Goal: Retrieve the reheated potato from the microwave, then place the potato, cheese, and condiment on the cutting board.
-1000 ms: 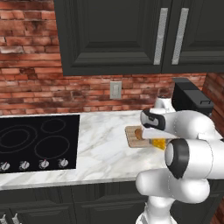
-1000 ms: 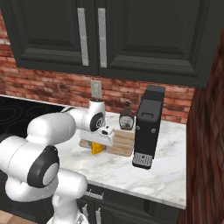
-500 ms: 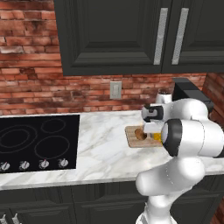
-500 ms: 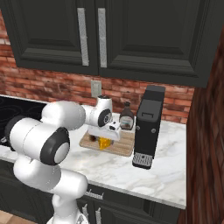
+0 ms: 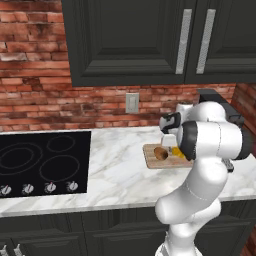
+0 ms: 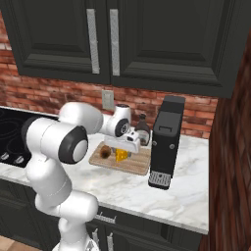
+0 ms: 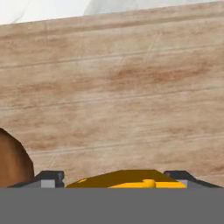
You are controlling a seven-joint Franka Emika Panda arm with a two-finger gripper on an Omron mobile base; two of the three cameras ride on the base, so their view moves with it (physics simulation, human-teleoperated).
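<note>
Hand view: claw (image 7: 116,178) tips cut off, cheese (image 7: 127,179) between them.

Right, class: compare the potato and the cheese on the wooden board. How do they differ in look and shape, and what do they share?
The potato is dull brown, while the cheese is bright yellow-orange. The potato is a rounded oval; the cheese is an angular wedge. In the hand view the cheese sits between the fingertips of the pincer, while the potato lies off to one side. Both are small and rest on the cutting board.
</note>
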